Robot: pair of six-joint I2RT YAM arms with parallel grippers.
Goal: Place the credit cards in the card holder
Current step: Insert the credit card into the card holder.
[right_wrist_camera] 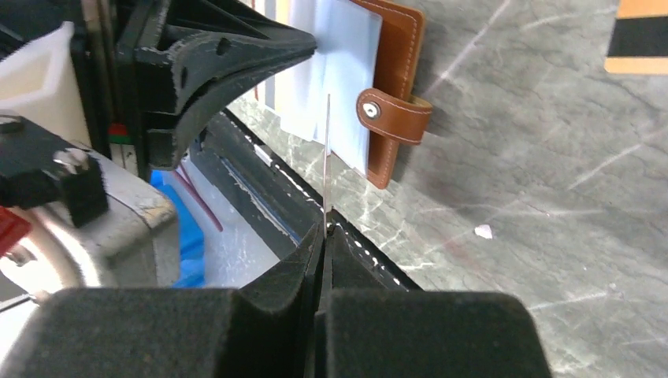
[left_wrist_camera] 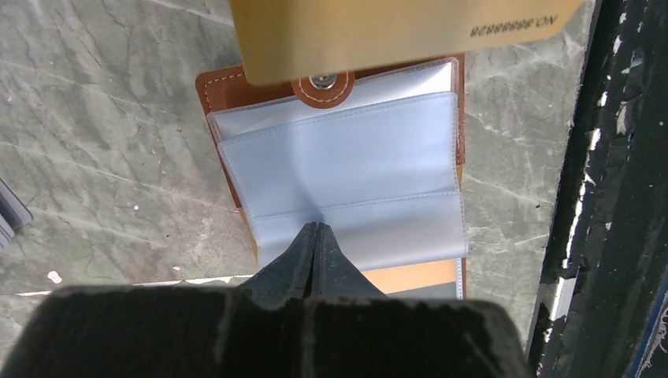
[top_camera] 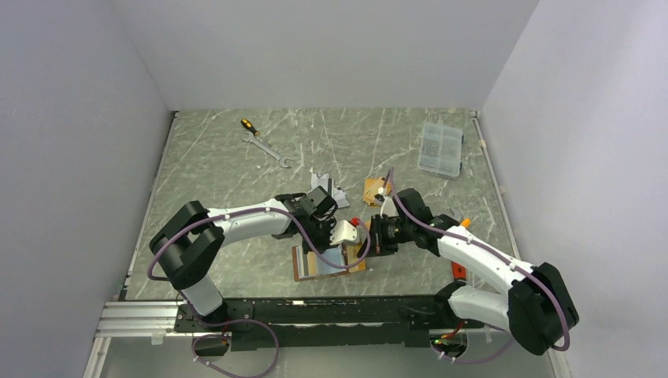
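Observation:
The card holder (top_camera: 309, 266) lies open near the table's front edge, its pale clear sleeves (left_wrist_camera: 339, 157) up and its snap tab (left_wrist_camera: 323, 81) at the right side. My left gripper (left_wrist_camera: 317, 228) is shut, its tips resting on a clear sleeve; in the top view this gripper (top_camera: 329, 236) is over the wallet. My right gripper (right_wrist_camera: 324, 232) is shut on a gold credit card (left_wrist_camera: 394, 31), seen edge-on (right_wrist_camera: 327, 157), and holds it just above the wallet's tab edge (right_wrist_camera: 394, 118). More gold cards (top_camera: 375, 190) and silver-grey cards (top_camera: 329, 191) lie behind.
A wrench (top_camera: 268, 148) and a screwdriver (top_camera: 248, 126) lie at the back left. A clear plastic box (top_camera: 440, 148) sits at the back right. A black rail (top_camera: 315, 311) runs along the near edge, close to the wallet. Grey walls enclose the table.

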